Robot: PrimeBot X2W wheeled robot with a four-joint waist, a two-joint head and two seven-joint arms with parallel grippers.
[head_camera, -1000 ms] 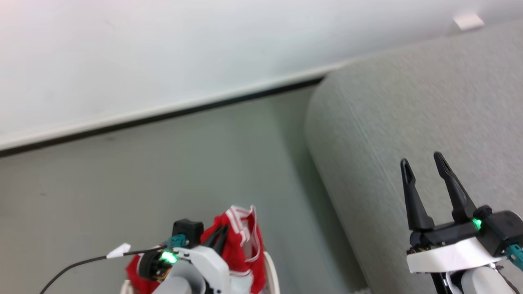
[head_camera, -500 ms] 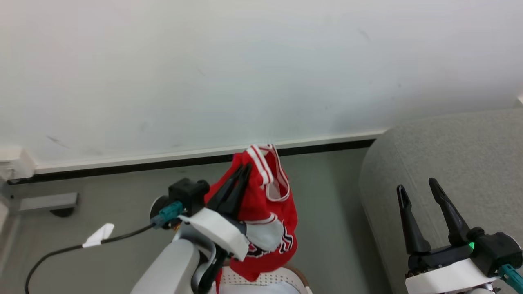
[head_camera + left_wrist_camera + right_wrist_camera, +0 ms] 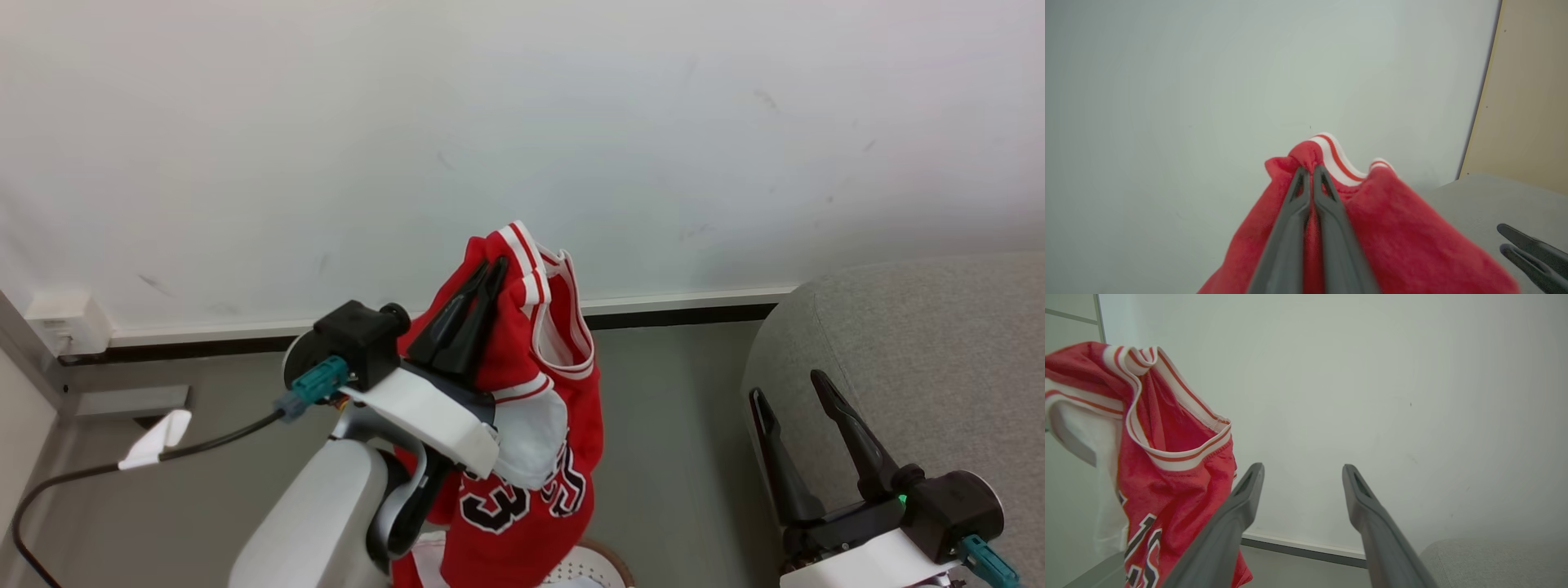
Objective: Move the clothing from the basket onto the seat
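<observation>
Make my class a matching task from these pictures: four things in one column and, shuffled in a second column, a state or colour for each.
Column one:
1. left gripper
2. right gripper
3. red garment
4. seat

Column two:
a. light grey upholstery
b. fingers apart, holding nothing
c. fingers shut on cloth
d. hanging in the air

Pairs: 1-c, 2-b, 3-d, 4-a.

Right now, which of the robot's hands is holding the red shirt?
The left gripper: it is pinched shut on the red shirt. The right gripper is open and empty, by the grey seat.
</observation>
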